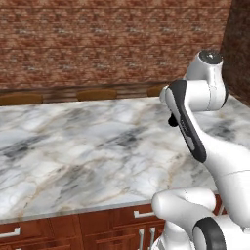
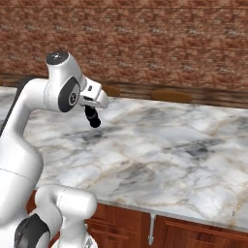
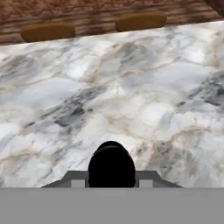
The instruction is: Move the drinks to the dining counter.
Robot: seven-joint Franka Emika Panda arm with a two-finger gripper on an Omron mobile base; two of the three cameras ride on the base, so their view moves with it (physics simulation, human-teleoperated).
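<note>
A small black bottle (image 2: 93, 118), one of the drinks, hangs in my gripper (image 2: 90, 109), which is shut on it above the dining counter (image 2: 160, 145). In the hand view the bottle's dark round body (image 3: 111, 164) sits between the two fingertips, with the veined marble slab (image 3: 118, 87) spread out below. From the left base view just a bit of the bottle (image 1: 172, 120) peeks out from behind my forearm, over the right part of the counter (image 1: 88, 146). The bottle is held clear of the marble.
Round wooden stools (image 1: 96, 93) (image 2: 169, 95) (image 3: 47, 31) line the far side of the counter, in front of a brick wall (image 1: 107, 39). Reddish wood drawers (image 1: 112, 224) run under the near edge. A wide stretch of bare marble lies ahead and to the left.
</note>
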